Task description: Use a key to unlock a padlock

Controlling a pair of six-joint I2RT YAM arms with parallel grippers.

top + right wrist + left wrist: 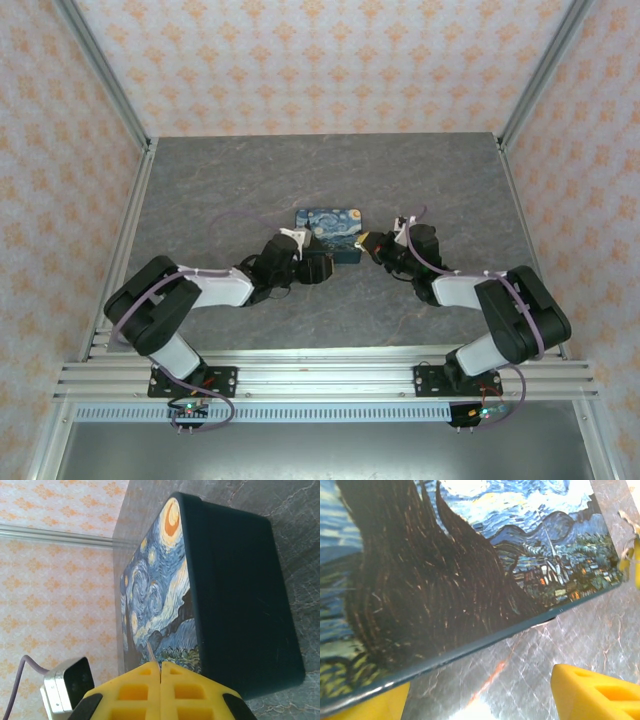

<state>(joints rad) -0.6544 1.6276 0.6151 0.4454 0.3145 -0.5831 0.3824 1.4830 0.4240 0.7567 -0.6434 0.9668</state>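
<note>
The right gripper (160,667) has its yellow fingers pressed together, and a thin pale sliver, the key (151,653) as far as can be told, stands out from between the tips. It points at the right end of the painted box (240,595), close to the lid's edge but apart from it. The box sits mid-table (220,190). The left gripper (476,682) is at the box's near left side with its fingers (595,692) spread. The right-hand finger is clear of the box edge and the other is tucked under it.
</note>
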